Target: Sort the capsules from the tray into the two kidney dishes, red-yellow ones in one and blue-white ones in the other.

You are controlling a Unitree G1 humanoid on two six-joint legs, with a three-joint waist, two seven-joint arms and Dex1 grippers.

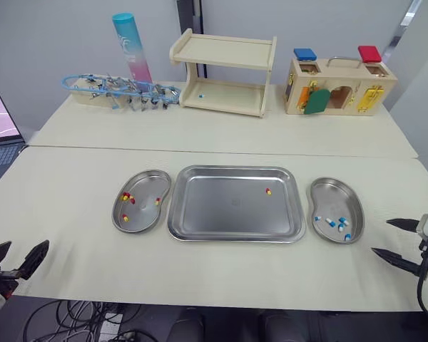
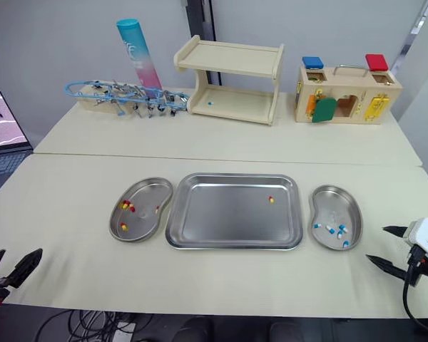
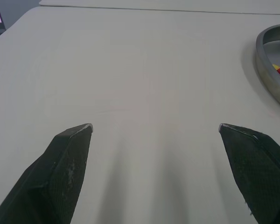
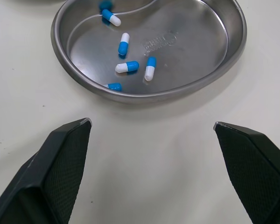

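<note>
Toward the far right of the tray [image 1: 228,206], just one red-yellow capsule [image 1: 268,191] left to move, so probably nearly finished. Already sorted: red-yellow capsules [image 1: 128,198] in the left kidney dish [image 1: 144,210], blue-white capsules [image 1: 339,223] in the right kidney dish [image 1: 332,196]. Close to the near edge of the table [image 1: 221,285], spread wide and empty: left gripper [image 1: 27,244] and right gripper [image 1: 380,236].
</note>
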